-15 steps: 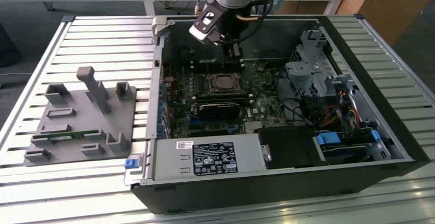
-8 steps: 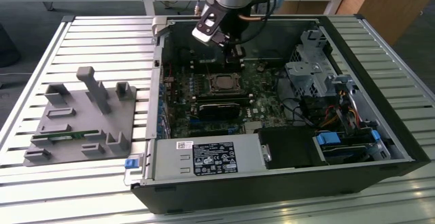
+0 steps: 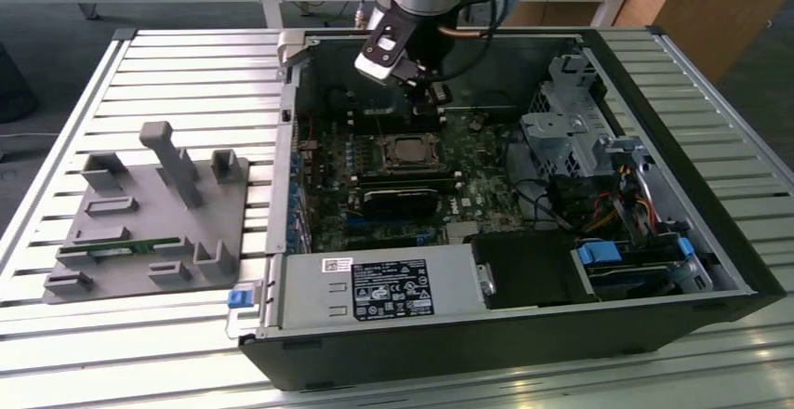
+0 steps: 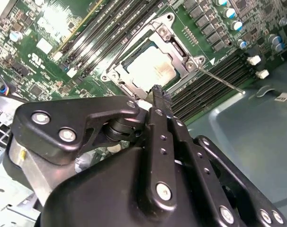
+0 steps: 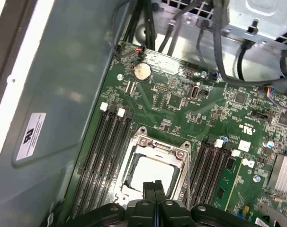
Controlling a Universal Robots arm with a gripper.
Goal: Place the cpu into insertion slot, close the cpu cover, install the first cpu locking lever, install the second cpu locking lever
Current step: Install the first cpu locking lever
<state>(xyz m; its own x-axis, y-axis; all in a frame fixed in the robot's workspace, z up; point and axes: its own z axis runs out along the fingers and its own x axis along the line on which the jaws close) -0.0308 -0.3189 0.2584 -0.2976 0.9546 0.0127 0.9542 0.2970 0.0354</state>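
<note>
Open computer case lying on the slatted counter, green circuit board exposed. Gripper hanging low over the board, fingers pressed flat together and gripping nothing, tips just beside the insertion slot; contact with its rim not discernible. Cpu seated in the slot, silver top facing up. Cpu cover lying down over it, the chip visible through the square window in both wrist views. In the second wrist view, thin locking lever jutting from one corner of the frame across the long memory slots. Grey fixture on the counter, well apart toward the exterior view's left.
</note>
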